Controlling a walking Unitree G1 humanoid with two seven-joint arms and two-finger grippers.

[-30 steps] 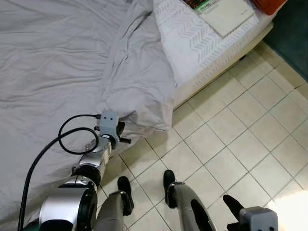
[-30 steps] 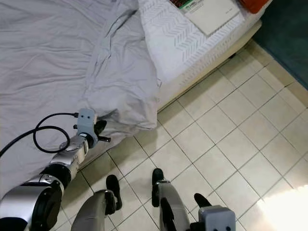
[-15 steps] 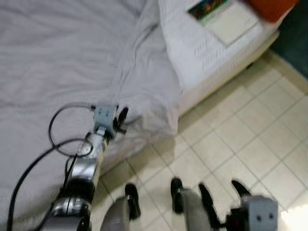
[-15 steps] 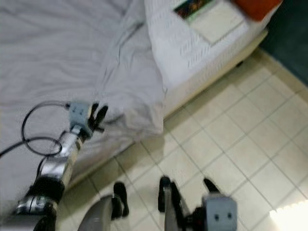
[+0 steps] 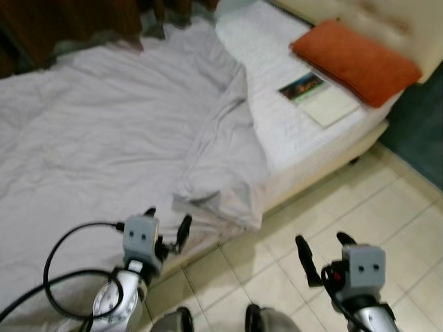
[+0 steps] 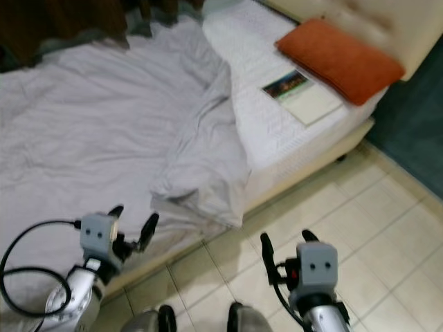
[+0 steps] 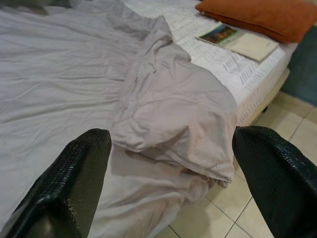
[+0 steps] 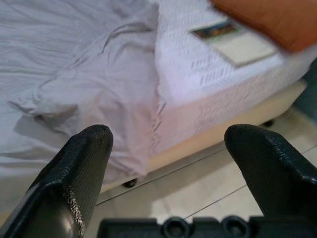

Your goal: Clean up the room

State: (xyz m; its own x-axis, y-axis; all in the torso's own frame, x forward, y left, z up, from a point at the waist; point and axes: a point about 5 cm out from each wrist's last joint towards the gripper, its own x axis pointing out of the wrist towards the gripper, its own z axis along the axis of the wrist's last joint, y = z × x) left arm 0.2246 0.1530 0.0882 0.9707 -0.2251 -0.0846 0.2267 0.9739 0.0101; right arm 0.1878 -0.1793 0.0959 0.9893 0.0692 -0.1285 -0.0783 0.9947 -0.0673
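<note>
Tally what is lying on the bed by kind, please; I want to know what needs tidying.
Orange pillow: 1
Book or magazine: 1
Crumpled grey sheet: 1
Total: 3

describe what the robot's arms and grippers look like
Both arms are silver metal. Each ends in a small grey box with two dark round dots, carrying two long black fingers with a textured surface: left gripper, right gripper. A black cable loops beside the left arm.
</note>
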